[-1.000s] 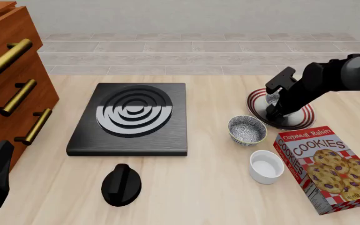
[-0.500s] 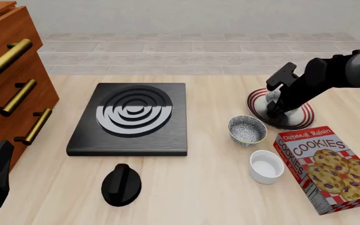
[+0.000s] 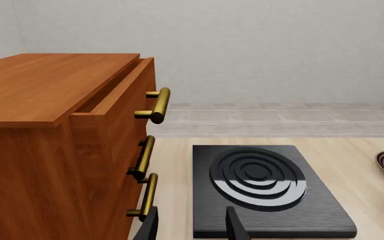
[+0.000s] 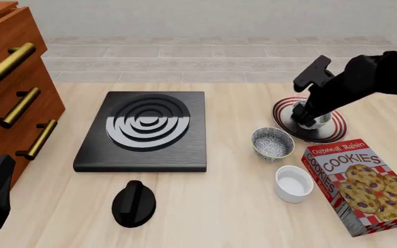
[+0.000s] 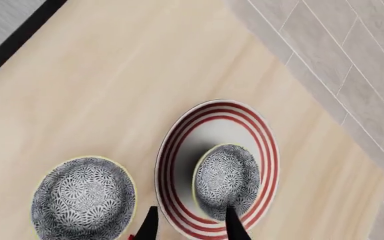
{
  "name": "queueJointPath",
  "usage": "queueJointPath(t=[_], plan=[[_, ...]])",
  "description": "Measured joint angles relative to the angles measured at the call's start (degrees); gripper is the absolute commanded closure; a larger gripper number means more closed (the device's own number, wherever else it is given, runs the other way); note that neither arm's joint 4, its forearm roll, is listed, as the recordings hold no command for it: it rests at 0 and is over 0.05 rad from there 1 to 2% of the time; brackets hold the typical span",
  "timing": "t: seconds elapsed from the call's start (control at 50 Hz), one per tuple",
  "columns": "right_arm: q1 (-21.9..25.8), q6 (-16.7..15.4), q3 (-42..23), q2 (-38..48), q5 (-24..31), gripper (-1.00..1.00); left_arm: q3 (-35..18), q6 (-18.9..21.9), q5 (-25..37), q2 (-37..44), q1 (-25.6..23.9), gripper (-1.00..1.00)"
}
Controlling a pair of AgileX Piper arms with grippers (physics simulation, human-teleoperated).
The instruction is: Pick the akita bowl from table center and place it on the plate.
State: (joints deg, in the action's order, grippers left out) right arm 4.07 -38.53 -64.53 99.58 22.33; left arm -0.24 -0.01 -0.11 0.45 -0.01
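Note:
The akita bowl (image 5: 227,181), speckled grey-white with a pale rim, sits upright inside the red-striped plate (image 5: 178,145). In the front view the bowl (image 4: 319,120) shows on the plate (image 4: 330,133) at the right of the table. My right gripper (image 5: 190,227) hovers above it, open, its fingers holding nothing; from the front the gripper (image 4: 306,112) partly covers the bowl. A second identical bowl (image 4: 272,143) stands on the table just left of the plate. My left gripper (image 3: 192,230) is open and empty at the near left edge by the drawers.
A black burner plate (image 4: 145,129) lies left of centre, with a black knob (image 4: 134,203) in front of it. A white ramekin (image 4: 293,183) and a cookie box (image 4: 361,186) are near the right front. Wooden drawers (image 4: 12,103) with brass handles line the left side.
My right arm has lifted up and back from the plate, while the bowl stays sitting on the plate. The left arm has not moved.

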Motion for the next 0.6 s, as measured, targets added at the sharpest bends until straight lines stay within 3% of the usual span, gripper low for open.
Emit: queueJointPath(t=[0.28, 0.6], plan=[[0.92, -0.54, 8.39, -12.34, -2.68, -1.0, 0.0, 0.0, 0.0, 0.0, 0.0, -1.0], [4.51, 1.78, 18.83, -32.26, -5.14, -1.0, 0.0, 0.0, 0.0, -0.01, 0.0, -1.0]])
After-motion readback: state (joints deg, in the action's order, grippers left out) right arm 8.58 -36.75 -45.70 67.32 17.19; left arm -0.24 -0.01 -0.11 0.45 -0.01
